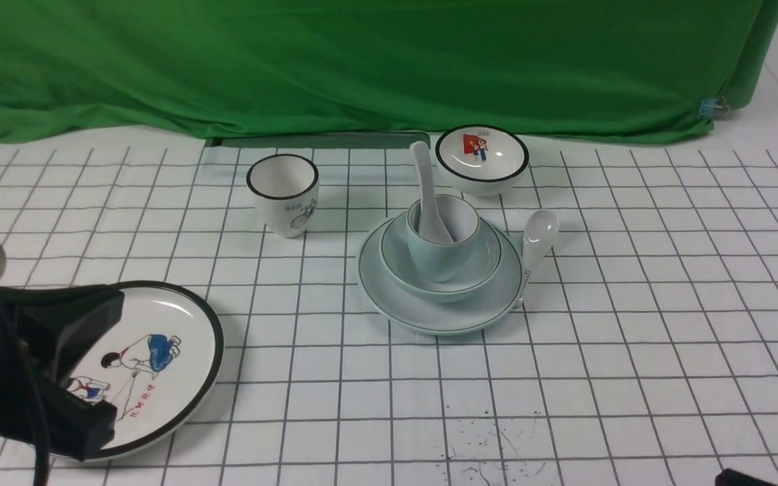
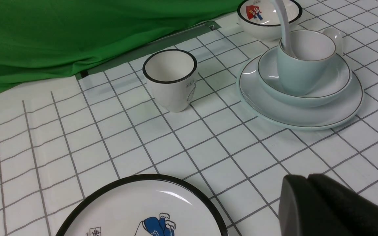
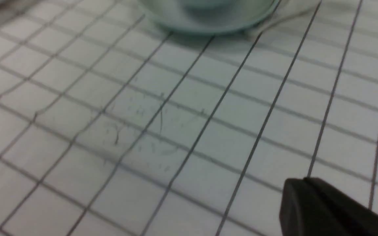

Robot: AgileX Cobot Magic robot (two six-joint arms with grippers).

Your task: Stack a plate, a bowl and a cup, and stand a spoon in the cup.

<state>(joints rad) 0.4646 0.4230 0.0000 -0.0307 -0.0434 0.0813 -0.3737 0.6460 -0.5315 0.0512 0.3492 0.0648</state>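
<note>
The cup sat in the bowl on the plate, pale blue outside, white inside. The spoon leaned inside it, glossy white. The wrist views showed the left gripper and right gripper, each closed, empty.

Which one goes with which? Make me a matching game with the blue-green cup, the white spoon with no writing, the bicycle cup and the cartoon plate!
1. pale blue-green cup
2. plain white spoon
3. bicycle cup
4. cartoon plate

A. standing on the table, empty
B. sitting in the pale blue-green bowl
C. partly hidden by the left arm in the front view
D. leaning inside a cup

Pairs: 1-B, 2-D, 3-A, 4-C
</note>
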